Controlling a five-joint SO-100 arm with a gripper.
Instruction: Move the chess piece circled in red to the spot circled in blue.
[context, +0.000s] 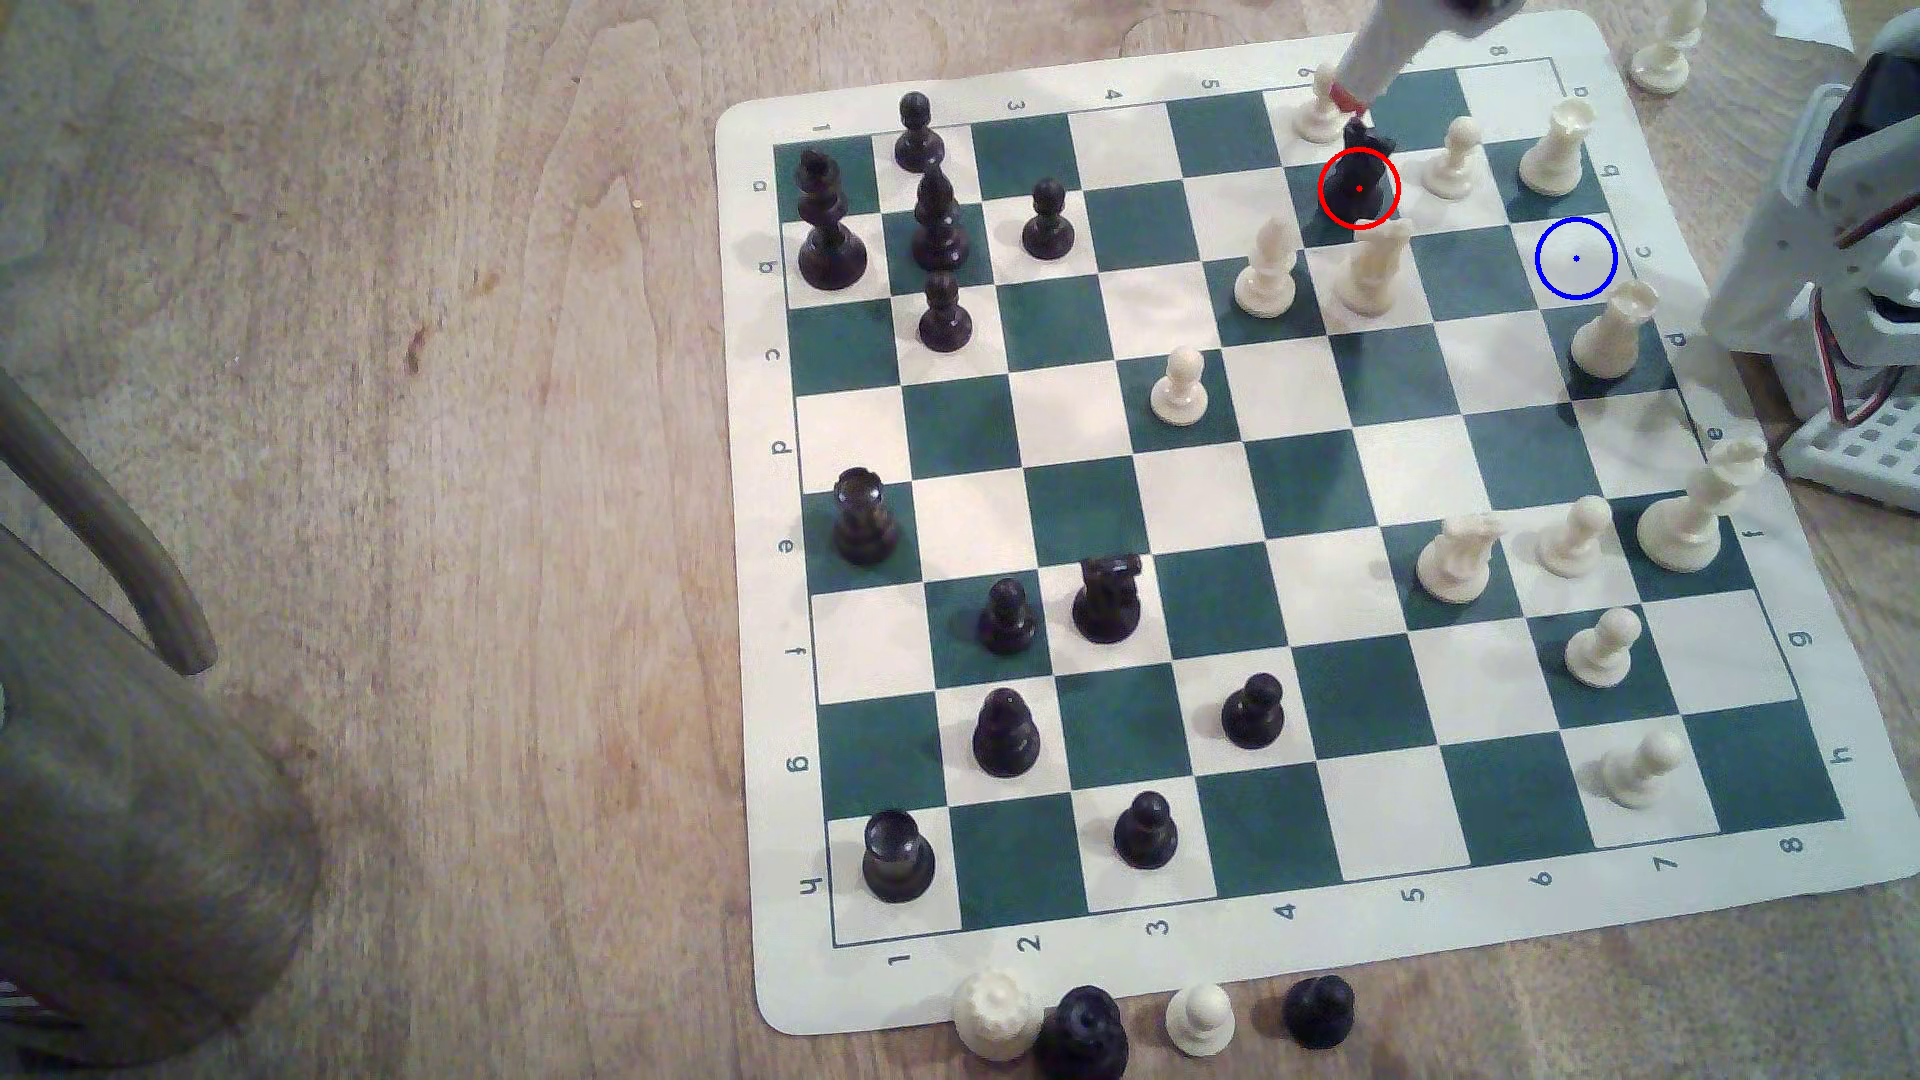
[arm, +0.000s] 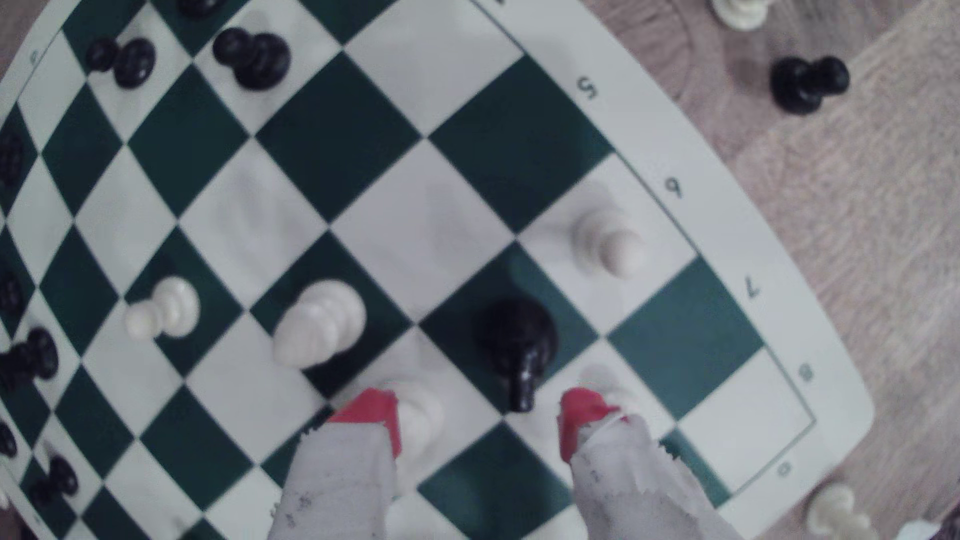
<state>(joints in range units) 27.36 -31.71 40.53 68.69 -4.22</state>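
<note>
Captured pieces line the near edge of the vinyl chessboard (context: 1299, 540) in the exterior view: a cream queen, a black piece, a cream pawn (context: 1200, 1020) and a black pawn (context: 1317, 1009). Green and cream, the board lies on a wooden table (context: 416, 415). At the far edge the gripper (arm: 480, 415) hangs just above the black knight (context: 1361, 171), which stands upright on its red-ringed dark green square. In the wrist view the red-tipped fingers (arm: 374, 413) are spread wide, the knight's head between them and untouched. To the exterior view's right, a few squares from the knight, lies the blue-ringed cream square (context: 1576, 259), unoccupied, with a cream rook (context: 1614, 332) just beside it.
</note>
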